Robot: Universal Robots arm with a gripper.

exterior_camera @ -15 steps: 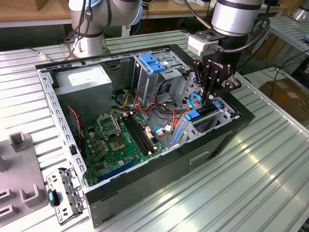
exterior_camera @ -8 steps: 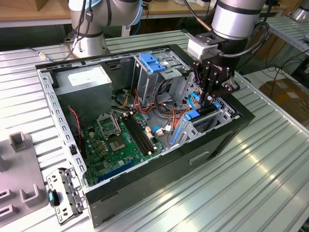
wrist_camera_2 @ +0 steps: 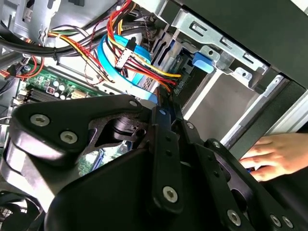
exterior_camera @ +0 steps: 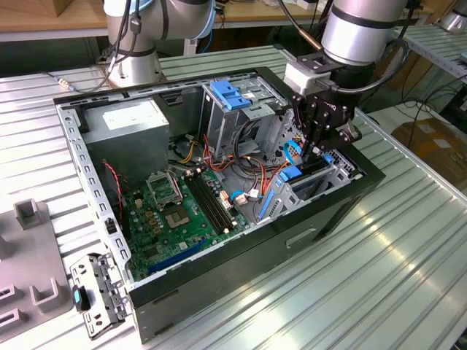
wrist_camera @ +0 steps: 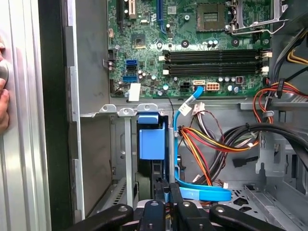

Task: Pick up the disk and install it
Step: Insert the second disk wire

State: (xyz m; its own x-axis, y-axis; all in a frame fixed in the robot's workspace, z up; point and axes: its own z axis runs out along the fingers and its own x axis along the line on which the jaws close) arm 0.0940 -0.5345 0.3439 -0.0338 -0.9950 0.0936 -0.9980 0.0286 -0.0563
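The disk stands on edge inside the metal drive cage at the end of the open computer case on the exterior view's right. Its blue side rail shows at the cage mouth in the first wrist view. My gripper hangs straight over the cage with its tips right at the disk's upper edge. In both wrist views the thin black fingers lie pressed together, and nothing shows between them. In the first wrist view the gripper sits just beside the blue rail, close to a light-blue data cable.
A person's hand is off to the side, away from the case. Bundled coloured wires crowd the space beside the gripper. A grey power supply, a blue bracket and the motherboard lie further in.
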